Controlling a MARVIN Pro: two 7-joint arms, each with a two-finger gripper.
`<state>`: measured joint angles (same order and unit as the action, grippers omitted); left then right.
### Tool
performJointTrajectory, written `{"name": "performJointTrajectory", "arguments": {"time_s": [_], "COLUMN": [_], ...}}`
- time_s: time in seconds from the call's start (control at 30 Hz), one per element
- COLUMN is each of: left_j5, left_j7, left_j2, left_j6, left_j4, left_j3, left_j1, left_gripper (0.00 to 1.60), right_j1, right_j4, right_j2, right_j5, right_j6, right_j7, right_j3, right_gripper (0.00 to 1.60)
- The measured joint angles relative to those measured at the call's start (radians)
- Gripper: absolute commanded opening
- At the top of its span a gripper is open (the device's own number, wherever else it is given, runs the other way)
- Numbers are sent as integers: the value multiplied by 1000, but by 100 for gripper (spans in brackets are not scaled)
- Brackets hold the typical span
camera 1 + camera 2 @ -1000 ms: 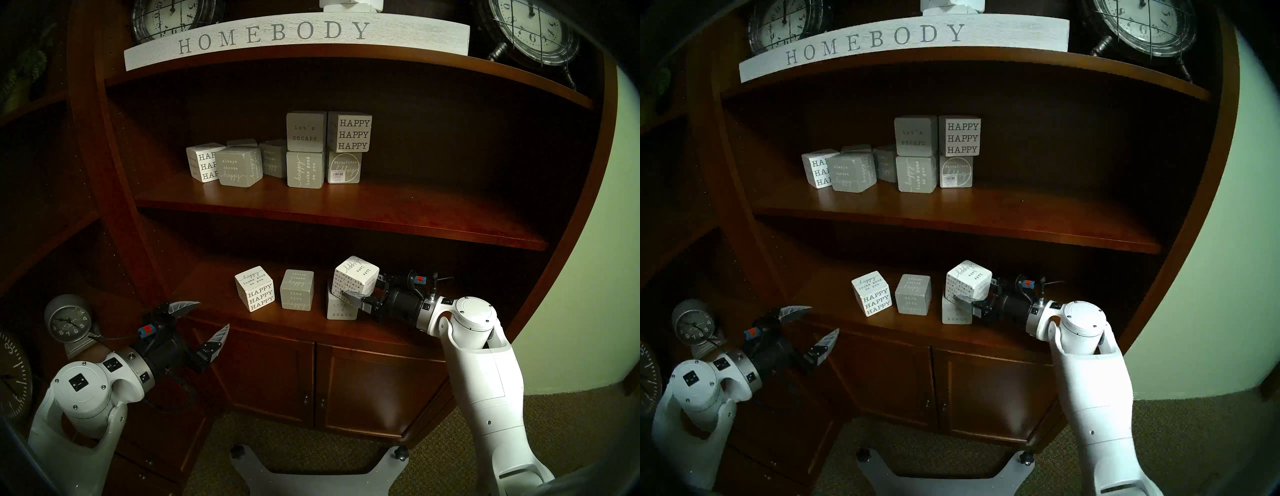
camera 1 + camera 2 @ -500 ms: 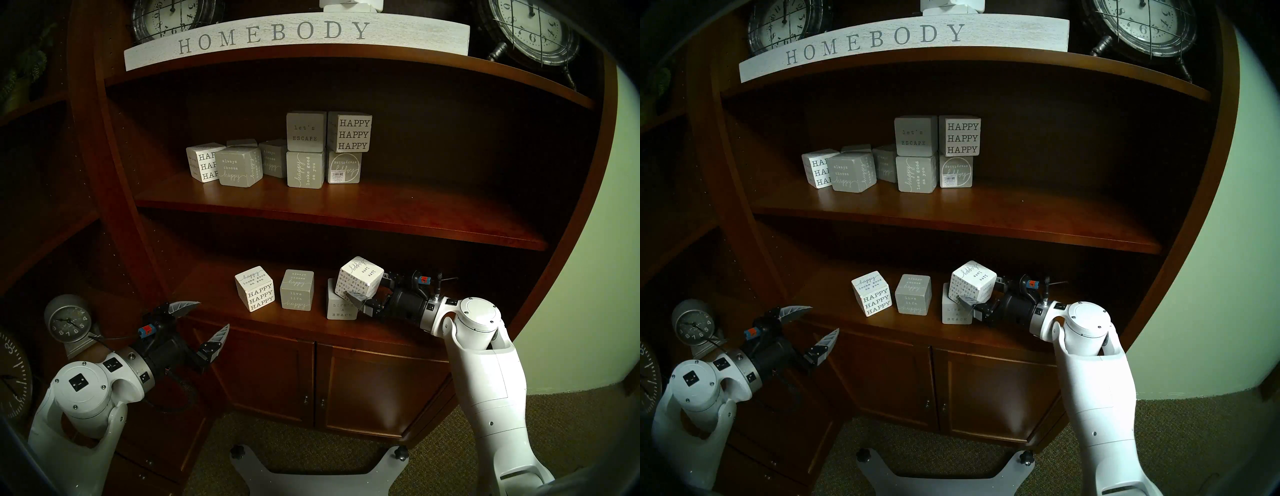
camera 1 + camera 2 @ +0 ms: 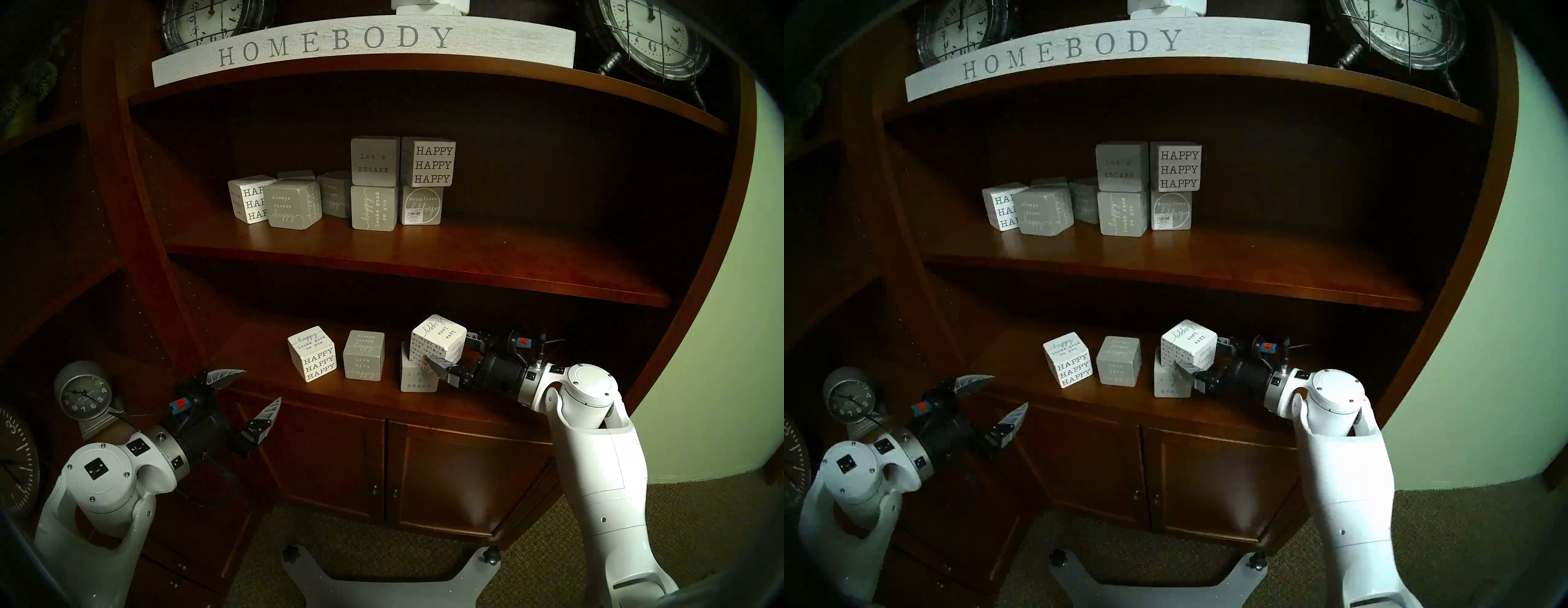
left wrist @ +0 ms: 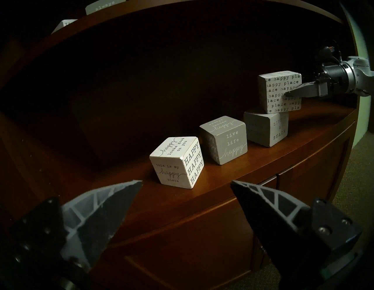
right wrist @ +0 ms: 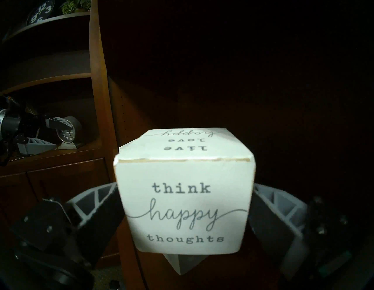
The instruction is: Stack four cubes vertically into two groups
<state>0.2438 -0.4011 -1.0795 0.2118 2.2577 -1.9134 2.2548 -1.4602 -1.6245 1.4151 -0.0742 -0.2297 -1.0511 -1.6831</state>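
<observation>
On the lower shelf (image 3: 348, 395) a white "HAPPY HAPPY HAPPY" cube (image 3: 312, 354) and a grey "live life happy" cube (image 3: 364, 356) stand side by side, apart. To their right stands the pale grey "LIFE'S A BEACH" cube (image 3: 418, 380). My right gripper (image 3: 445, 348) is shut on the white "think happy thoughts" cube (image 5: 184, 206), which sits on top of the beach cube (image 4: 267, 127), skewed and overhanging to the right (image 4: 280, 91). My left gripper (image 3: 262, 385) is open and empty, in front of and left of the HAPPY cube (image 4: 178, 162).
The middle shelf board (image 3: 424, 271) hangs close above the stack. It carries several other word cubes, among them "let's ESCAPE" (image 3: 374, 161). A small clock (image 3: 82, 395) stands by my left arm. Cabinet doors (image 3: 382, 467) are below the lower shelf.
My right gripper and wrist drew slightly right. The white cube it holds, tilted earlier, now sits more level on the beach cube. The left arm has not moved.
</observation>
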Motion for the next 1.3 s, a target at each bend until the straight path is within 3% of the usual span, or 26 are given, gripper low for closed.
{"name": "performJointTrajectory", "arguments": {"time_s": [0.7, 1.3], "left_j5": [0, 0], "left_j7": [0, 0], "left_j2": [0, 0], "left_j6": [0, 0], "left_j4": [0, 0], "left_j3": [0, 0], "left_j1": [0, 0], "left_gripper": [160, 160], "right_j1": [-32, -4], "right_j4": [-52, -12], "right_j2": [16, 32], "right_j5": [-16, -4], "right_j6": [31, 43], "right_j7": [-39, -7], "right_j3": [-28, -19], "right_gripper": [160, 160]}}
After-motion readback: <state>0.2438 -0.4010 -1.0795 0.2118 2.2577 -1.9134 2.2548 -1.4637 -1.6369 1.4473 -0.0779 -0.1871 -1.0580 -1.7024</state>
